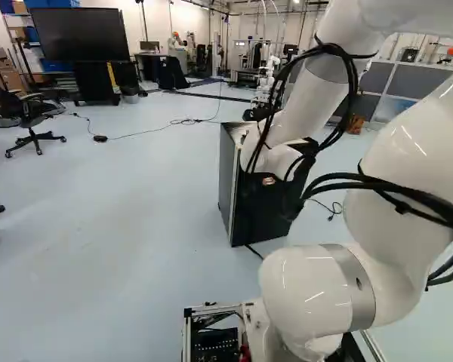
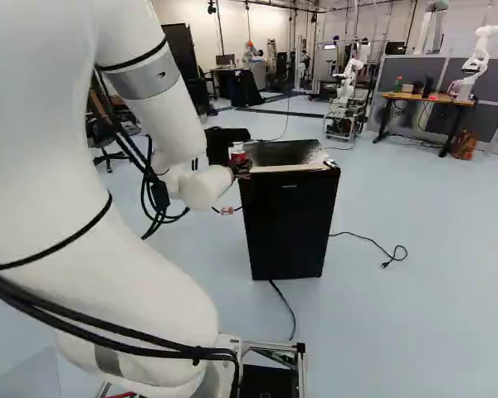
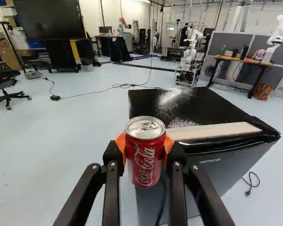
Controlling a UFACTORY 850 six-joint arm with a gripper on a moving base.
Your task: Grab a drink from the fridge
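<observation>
A red drink can (image 3: pixel 145 157) is between the two fingers of the black gripper (image 2: pixel 240 164), whose orange pads (image 3: pixel 120 144) press on it from both sides; the fingers are parted by the can's width. The can is near the close edge of the black fridge (image 2: pixel 289 224), toward its left in the right base view. It is about upright, long axis close to vertical, its silver lid and pull tab facing up. The pads hide parts of its sides. In the right base view it is small and partly covered; in the left base view the white arm (image 1: pixel 309 98) covers part of the fridge, and the can is hard to make out there. White specks (image 3: pixel 174 106) mark the fridge's top. A cable (image 2: pixel 373 241) lies on the floor right of the fridge; well beyond it, another robot (image 2: pixel 476 62) stands at a desk (image 2: pixel 427 99).
</observation>
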